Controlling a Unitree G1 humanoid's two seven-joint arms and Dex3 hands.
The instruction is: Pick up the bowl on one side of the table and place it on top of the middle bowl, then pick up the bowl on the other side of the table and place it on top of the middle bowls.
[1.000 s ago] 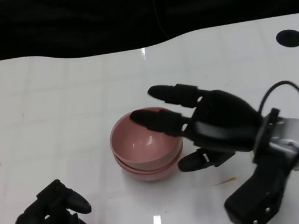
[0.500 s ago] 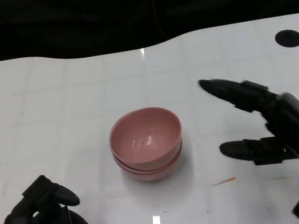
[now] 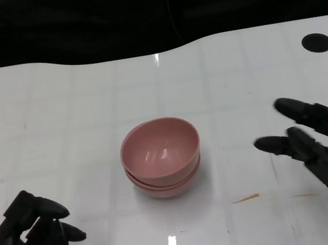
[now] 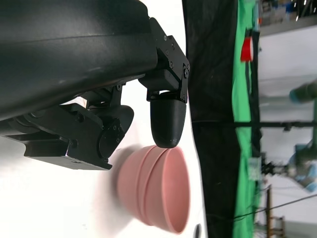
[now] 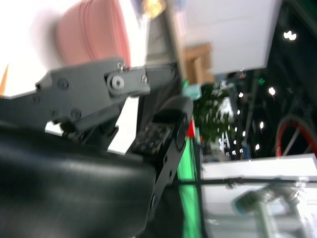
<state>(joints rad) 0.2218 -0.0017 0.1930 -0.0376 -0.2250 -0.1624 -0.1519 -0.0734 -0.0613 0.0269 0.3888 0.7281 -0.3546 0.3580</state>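
One white table (image 3: 73, 113), black backdrop (image 3: 143, 5), green curtain (image 4: 245, 99)

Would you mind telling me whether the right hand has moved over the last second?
Yes. The right hand has drawn back from the pink bowls, towards the table's near right, and now holds nothing.

Glossy white table (image 3: 76, 131) with a round black hole (image 3: 317, 41), black curtain (image 3: 131, 7) behind.

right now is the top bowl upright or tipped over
Upright: the top bowl sits nested in the pink stack, opening facing up, its inside empty.
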